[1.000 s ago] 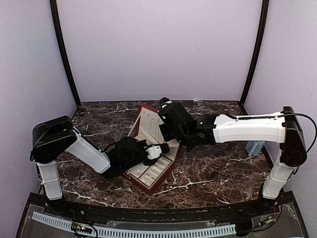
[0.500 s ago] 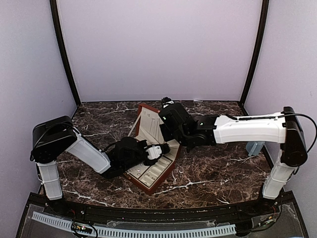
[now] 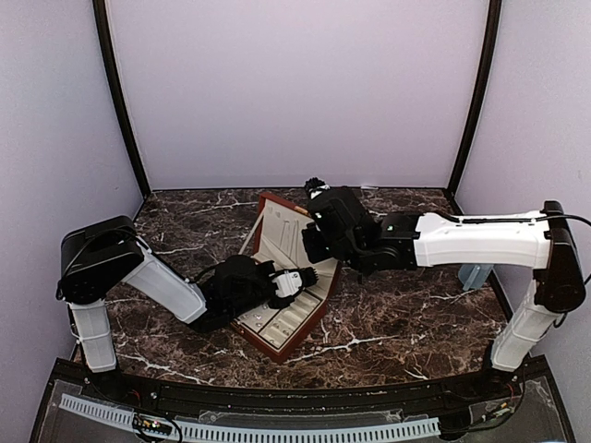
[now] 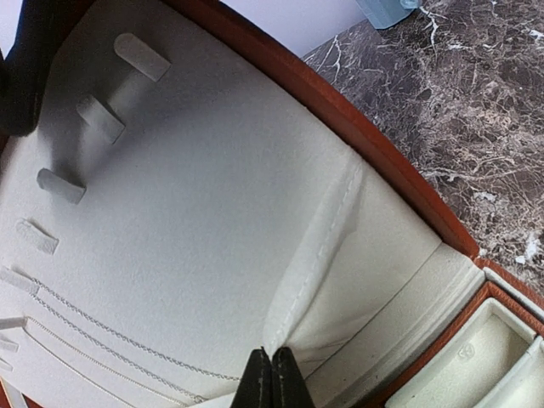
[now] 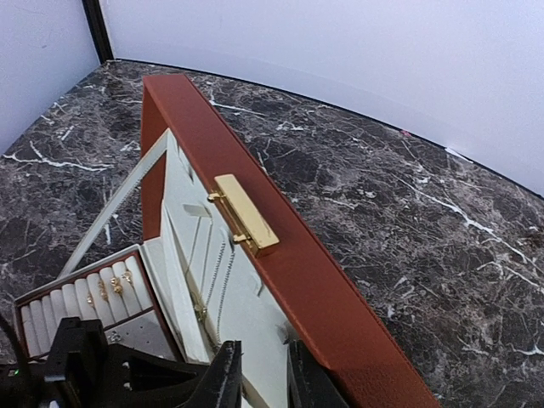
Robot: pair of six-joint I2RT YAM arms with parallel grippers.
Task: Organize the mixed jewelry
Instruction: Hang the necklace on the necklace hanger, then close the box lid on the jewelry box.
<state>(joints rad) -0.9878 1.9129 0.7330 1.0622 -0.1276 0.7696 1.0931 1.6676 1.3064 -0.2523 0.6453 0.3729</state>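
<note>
mixed jewelry lies inside the open reddish-brown box at mid-table on the dark marble table. thin chains run across the cream lid lining, and small gold rings sit in the padded rolls of the base. a gold clasp is on the lid's edge. the left gripper has its fingertips pressed together at the lining's fold, near the chain ends; whether it pinches anything cannot be told. the right gripper hangs over the lid's inside, fingers slightly apart, nothing between them.
</note>
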